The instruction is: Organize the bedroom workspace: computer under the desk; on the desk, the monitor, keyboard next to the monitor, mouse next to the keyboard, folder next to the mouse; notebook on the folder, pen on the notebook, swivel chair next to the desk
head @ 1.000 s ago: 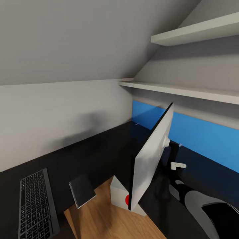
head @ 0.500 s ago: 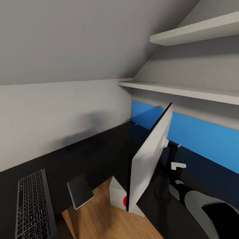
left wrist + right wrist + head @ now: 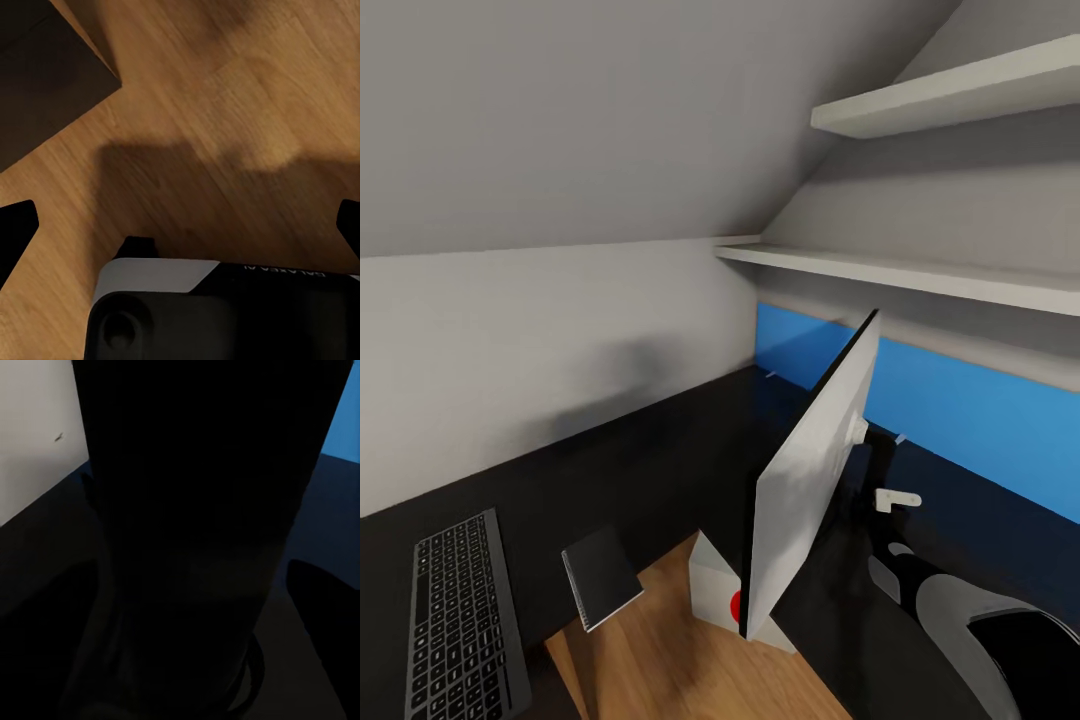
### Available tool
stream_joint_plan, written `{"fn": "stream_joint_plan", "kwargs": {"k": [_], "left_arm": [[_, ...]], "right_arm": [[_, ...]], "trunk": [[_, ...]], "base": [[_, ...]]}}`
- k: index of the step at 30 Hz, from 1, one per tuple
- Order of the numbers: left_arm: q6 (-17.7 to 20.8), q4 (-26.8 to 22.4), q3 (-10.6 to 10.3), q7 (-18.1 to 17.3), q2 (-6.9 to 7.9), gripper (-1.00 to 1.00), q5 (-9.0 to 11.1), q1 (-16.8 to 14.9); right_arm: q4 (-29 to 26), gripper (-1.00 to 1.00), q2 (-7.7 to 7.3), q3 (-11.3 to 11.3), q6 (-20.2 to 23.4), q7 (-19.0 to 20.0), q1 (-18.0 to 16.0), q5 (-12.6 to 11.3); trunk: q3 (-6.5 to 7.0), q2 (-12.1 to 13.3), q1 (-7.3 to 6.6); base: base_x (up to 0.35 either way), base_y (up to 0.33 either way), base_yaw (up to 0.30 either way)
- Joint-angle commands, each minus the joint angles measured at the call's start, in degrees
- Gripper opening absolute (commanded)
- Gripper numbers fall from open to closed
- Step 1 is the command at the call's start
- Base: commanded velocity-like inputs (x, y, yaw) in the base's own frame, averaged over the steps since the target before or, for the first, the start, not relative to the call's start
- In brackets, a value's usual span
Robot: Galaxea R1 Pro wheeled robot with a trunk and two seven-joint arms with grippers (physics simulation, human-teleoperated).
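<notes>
2 wall shelves (image 3: 920, 270) above desk (image 3: 640, 460), monitor (image 3: 810, 480) edge-on, keyboard (image 3: 460, 625) left

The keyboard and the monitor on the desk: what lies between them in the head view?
Between the keyboard and the monitor lies the thin dark notebook, at the desk edge and partly over the wood floor.

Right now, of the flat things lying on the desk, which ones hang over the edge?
The notebook and the keyboard: the notebook's near corner juts past the desk edge over the wood floor. The keyboard, farther left, also juts past the edge at its near end.
</notes>
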Motion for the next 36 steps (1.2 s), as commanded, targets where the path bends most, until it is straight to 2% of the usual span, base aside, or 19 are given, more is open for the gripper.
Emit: {"fn": "stream_joint_plan", "kwargs": {"k": [1, 21, 29, 36], "left_arm": [[0.2, -0.1, -0.2, 0.5, 0.05, 1.0, 0.3, -0.1], [0.2, -0.1, -0.1, 0.5, 0.05, 1.0, 0.2, -0.1], [0.2, -0.1, -0.1, 0.5, 0.05, 1.0, 0.3, -0.1], [0.2, -0.1, -0.1, 0.5, 0.05, 1.0, 0.3, -0.1]], "right_arm": [[0.0, -1.0, 0.0, 0.8, -0.1, -0.1, 0.0, -0.4], [-0.2, -1.0, 0.02, 0.8, -0.1, 0.1, 0.0, -0.4], [-0.2, -1.0, 0.08, 0.8, -0.1, -0.1, 0.0, -0.4], [-0.1, -1.0, 0.13, 0.8, -0.1, -0.1, 0.0, -0.4]], "trunk": [[-0.07, 0.0, 0.0], [-0.07, 0.0, 0.0], [-0.07, 0.0, 0.0], [-0.07, 0.0, 0.0]], "base": [[0.0, 0.0, 0.0], [0.0, 0.0, 0.0], [-0.327, -0.04, 0.006], [-0.334, -0.123, 0.185]]}}
